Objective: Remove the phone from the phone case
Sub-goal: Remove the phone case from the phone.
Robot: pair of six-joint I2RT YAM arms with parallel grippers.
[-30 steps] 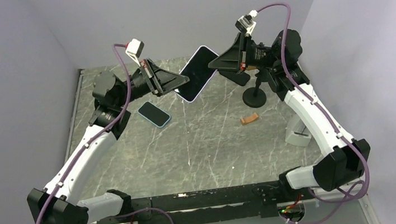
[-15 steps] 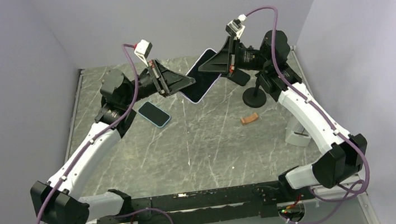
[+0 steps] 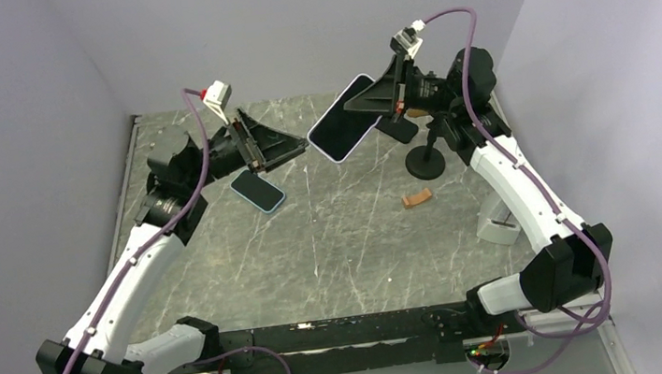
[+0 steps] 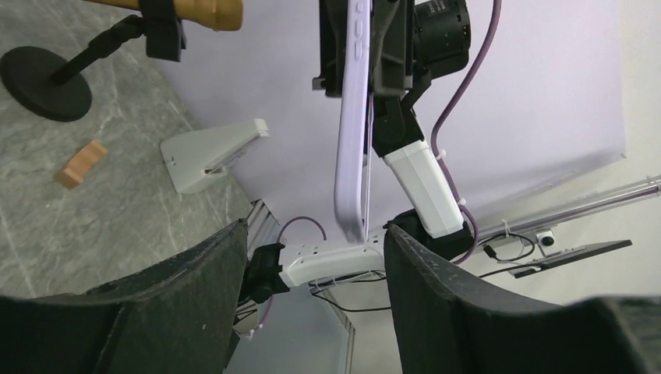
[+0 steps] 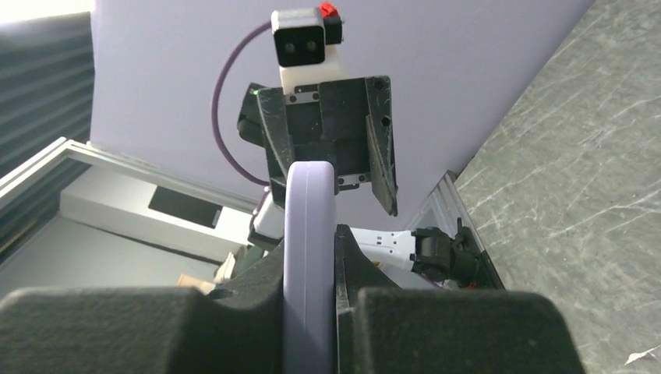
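The phone (image 3: 343,120) shows a dark screen framed by the lavender phone case (image 4: 352,117) and hangs tilted in the air over the back of the table. My right gripper (image 3: 367,104) is shut on its upper right edge, and the lavender rim (image 5: 309,257) is pinched between the pads. My left gripper (image 3: 303,141) is open just left of the phone's lower corner and apart from it. In the left wrist view the case is edge-on beyond the left gripper (image 4: 312,304), with nothing between its fingers.
A second phone with a light blue rim (image 3: 257,191) lies flat on the marble table (image 3: 352,241) under the left arm. A black stand with a round base (image 3: 425,162), a small brown block (image 3: 417,199) and a white holder (image 3: 498,222) are on the right.
The left gripper let go of the phone's lower corner, opened and drew back to the left. The right gripper carried the phone a little to the right.
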